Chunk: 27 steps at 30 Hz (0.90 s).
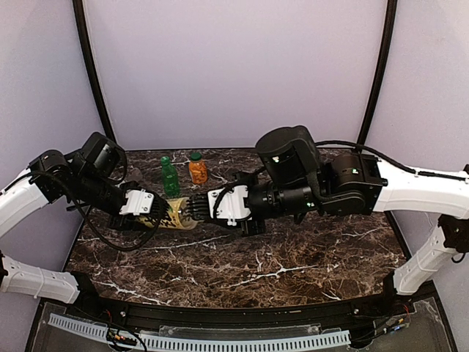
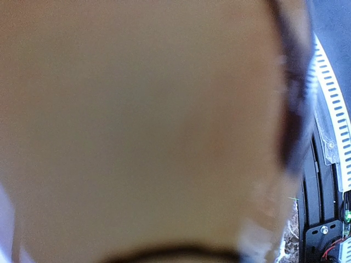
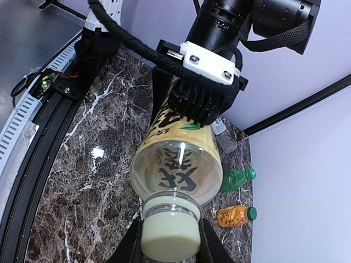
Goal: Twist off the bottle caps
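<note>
step: unscrewing the cap [image 3: 169, 233] of the yellow bottle [image 3: 178, 164], judging by both arms meeting on it
yellow bottle: held on its side above the table [image 1: 293, 271], left of centre, with the cap pointing right
left gripper [image 1: 156, 213]: clenched round the bottle's body; its wrist view shows only blurred tan plastic
right gripper [image 1: 192, 209]: fingers [image 3: 127, 252] pressed against both sides of the cap, grasping it
cap state: looks seated against the neck ring, with no gap showing
others: green bottle [image 1: 169, 176] and orange bottle [image 1: 197, 167] stand on the far side, just beyond the grippers, each with a green top on; a small clear bottle [image 3: 222, 137] shows past the left gripper
next: the right wrist should roll about the bottle's axis while the left holds firm, probably with several regrips, then draw the cap off to the right
risk: the bottle turning inside the left grip instead of the thread loosening
</note>
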Available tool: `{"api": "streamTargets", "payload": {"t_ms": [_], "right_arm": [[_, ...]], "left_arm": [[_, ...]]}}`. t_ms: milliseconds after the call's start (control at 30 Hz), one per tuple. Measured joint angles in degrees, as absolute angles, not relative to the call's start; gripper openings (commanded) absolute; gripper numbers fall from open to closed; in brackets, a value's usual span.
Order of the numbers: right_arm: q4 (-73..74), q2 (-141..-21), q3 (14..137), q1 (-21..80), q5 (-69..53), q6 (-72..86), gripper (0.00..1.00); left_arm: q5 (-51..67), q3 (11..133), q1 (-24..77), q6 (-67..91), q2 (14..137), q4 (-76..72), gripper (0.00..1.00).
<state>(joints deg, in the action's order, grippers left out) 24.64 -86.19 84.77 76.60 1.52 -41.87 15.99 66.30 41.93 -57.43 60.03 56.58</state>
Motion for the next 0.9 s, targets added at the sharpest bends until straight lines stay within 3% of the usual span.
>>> {"api": "streamTargets", "payload": {"t_ms": [400, 900], "right_arm": [[17.56, -77.12, 75.94, 75.22, -0.99, -42.46, 0.00], [19.84, -80.05, 78.78, 73.91, -3.16, -45.43, 0.00]], "left_arm": [[18.57, 66.28, 43.97, -57.36, 60.03, 47.88, 0.01], [20.67, 66.63, 42.89, -55.53, 60.53, 51.18, 0.01]]}}
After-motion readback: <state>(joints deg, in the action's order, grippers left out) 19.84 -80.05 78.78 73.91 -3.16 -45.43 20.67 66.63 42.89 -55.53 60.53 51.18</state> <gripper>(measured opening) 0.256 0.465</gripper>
